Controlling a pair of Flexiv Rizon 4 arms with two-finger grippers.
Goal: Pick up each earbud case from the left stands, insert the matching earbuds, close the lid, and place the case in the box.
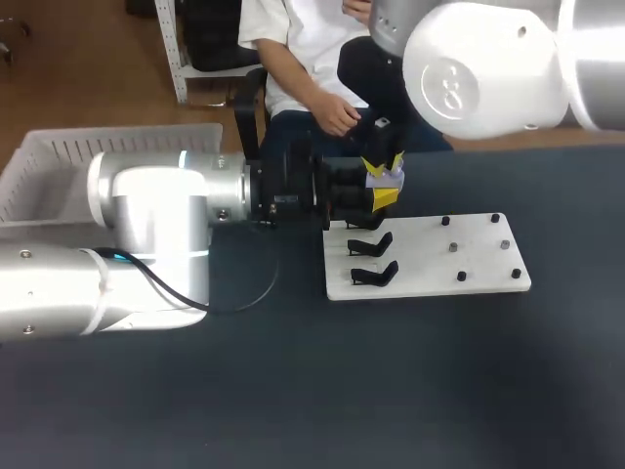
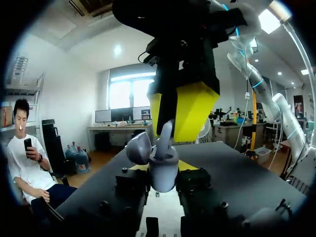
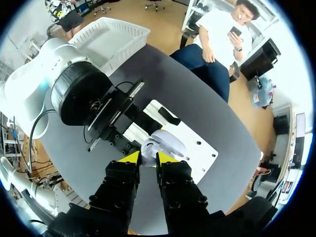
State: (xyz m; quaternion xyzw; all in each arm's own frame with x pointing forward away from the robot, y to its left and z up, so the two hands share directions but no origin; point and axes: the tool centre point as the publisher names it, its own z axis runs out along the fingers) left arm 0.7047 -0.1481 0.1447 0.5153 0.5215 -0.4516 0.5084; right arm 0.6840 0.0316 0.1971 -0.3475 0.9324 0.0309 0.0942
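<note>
My left fingers (image 2: pixel 129 190) are clamped on the pale earbud case (image 2: pixel 164 175) from both sides, holding it upright above the far edge of the white board (image 1: pixel 469 278). Its lid (image 2: pixel 139 148) is swung open to one side. My right fingers (image 3: pixel 131 160) come down from above, nearly together, and pinch what looks like an earbud (image 2: pixel 166 132) by its top. Its stem points down into the mouth of the case, touching it or just about to; I cannot tell whether it is seated.

I judge the task to be in the inserting step for this case. The lid is not yet closed and the case has not gone to the box. I cannot tell whether a first earbud already lies inside, because the well is hidden behind the rim.

The black stands (image 1: pixel 371 244) on the left part of the board carry no case that I can see, and the small pegs (image 1: pixel 459 277) on the right part look bare. The box (image 3: pixel 116 37) — a white slatted basket at the far left corner of the dark counter (image 1: pixel 293 410) — shows nothing in the part I can see, though my own left arm hides much of it in the head view. So at least this case has to be filled, shut and carried across to it.
</note>
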